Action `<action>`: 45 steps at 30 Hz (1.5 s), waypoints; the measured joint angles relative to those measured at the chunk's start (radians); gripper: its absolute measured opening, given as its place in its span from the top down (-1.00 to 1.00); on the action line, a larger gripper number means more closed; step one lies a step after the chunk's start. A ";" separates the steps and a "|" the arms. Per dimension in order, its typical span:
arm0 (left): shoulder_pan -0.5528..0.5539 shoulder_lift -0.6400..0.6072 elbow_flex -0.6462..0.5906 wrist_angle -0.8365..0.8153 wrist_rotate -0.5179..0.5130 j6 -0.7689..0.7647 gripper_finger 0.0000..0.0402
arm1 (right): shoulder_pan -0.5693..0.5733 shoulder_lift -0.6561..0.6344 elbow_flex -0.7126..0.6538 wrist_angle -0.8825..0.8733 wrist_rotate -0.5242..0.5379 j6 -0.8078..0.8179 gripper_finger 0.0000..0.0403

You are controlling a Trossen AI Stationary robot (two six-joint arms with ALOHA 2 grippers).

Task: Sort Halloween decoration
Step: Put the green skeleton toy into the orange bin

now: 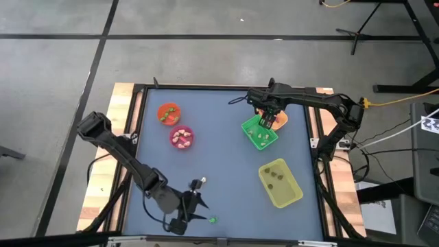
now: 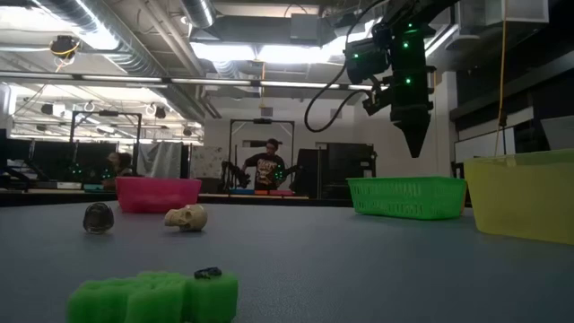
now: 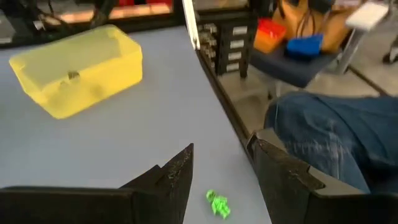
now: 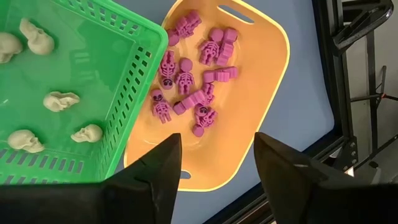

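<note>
Just ahead of the left hand (image 3: 221, 180), whose fingers are spread, a green trinket (image 3: 217, 204) lies on the desk (image 3: 124, 137); light, stiff and probably slippery, it seems best pinched across its middle.

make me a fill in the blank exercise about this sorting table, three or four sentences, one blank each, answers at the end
1. The cream-white skull trinkets lie in the ____ plastic mesh basket.
2. The pink skeleton trinkets are piled on the flat ____ tray.
3. The right gripper hangs over that tray with its jaws ____.
4. Just ahead of the left gripper fingers, one small ____ trinket lies on the blue-grey table.

Missing words: green; orange; open; green
</note>
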 joint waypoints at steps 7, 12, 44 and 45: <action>-0.041 0.124 -0.046 0.162 -0.071 0.000 0.24 | 0.000 0.000 0.000 0.004 0.000 0.000 0.02; -0.042 0.241 -0.019 0.185 -0.081 0.000 0.24 | 0.000 0.000 0.000 0.024 0.000 0.000 0.02; 0.009 0.442 -0.012 0.316 0.057 -0.002 0.24 | 0.000 0.000 0.001 0.098 0.000 0.000 0.02; 0.011 0.442 -0.012 0.308 0.061 -0.008 0.24 | 0.000 0.000 0.001 0.098 0.000 0.000 0.02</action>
